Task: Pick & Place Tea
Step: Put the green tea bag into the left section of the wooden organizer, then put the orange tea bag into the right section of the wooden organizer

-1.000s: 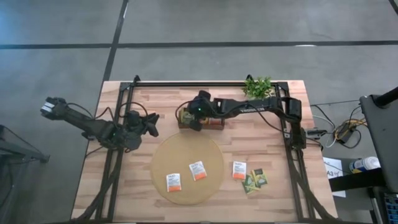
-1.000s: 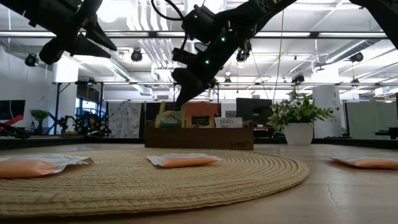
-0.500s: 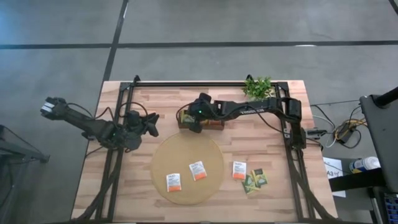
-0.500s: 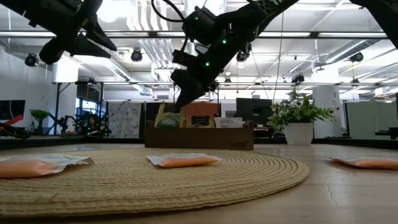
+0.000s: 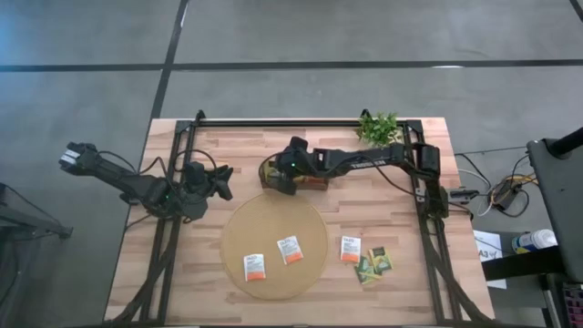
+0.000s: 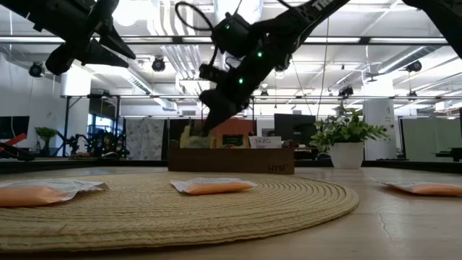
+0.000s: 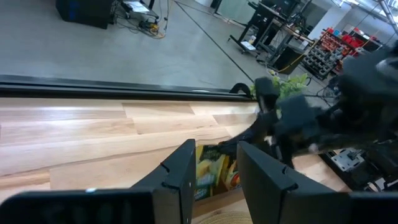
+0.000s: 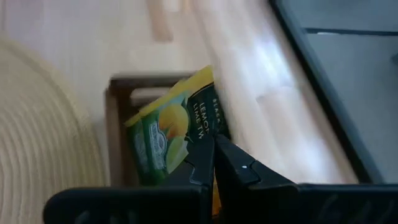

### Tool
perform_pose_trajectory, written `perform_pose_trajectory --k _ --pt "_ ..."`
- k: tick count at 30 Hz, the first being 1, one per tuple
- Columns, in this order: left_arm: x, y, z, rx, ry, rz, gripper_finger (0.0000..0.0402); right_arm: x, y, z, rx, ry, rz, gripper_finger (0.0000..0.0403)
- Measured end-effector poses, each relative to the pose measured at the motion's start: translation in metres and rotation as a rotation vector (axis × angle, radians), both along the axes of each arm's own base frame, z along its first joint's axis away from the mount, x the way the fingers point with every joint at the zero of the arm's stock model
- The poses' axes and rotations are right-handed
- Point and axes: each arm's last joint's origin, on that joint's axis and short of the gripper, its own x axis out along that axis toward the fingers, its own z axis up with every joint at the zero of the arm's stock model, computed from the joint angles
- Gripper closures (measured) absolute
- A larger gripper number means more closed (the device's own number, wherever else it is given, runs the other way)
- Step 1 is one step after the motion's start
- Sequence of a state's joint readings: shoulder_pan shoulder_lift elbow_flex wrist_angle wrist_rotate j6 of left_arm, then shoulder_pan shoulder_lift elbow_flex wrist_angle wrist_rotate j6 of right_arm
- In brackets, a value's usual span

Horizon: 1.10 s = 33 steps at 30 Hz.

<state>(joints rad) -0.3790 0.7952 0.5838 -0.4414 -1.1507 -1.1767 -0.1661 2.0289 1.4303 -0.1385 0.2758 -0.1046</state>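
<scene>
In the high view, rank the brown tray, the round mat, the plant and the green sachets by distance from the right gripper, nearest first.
Measured from the right gripper:
1. Brown tray, directly under it at the table's back.
2. Round mat, just in front.
3. Plant, back right corner.
4. Green sachets, front right, off the mat.

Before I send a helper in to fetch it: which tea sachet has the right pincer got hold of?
Find the dark tray at the table's back, left of the plant. In its left end compartment stands a yellow-green lemon sachet, pinched by the shut right pincer. Some others stand in the tray too; the rest lie flat, loose, on or near the mat.
</scene>
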Motion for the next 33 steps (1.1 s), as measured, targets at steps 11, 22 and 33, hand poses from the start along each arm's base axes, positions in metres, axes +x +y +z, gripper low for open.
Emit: perform_pose_trajectory --k 11,22,33 --pt "0.0 0.0 0.001 -0.002 -0.003 0.0 0.0289 0.01 0.017 -0.015 -0.034 0.064 0.102 0.0394" --pt "0.0 0.0 0.001 -0.001 0.0 -0.003 0.0289 0.006 0.019 -0.016 0.037 0.111 0.071 0.0324" --pt "0.001 -0.001 -0.001 -0.038 0.016 -0.056 0.0289 -0.008 0.026 0.033 0.043 0.035 0.093 0.0256"
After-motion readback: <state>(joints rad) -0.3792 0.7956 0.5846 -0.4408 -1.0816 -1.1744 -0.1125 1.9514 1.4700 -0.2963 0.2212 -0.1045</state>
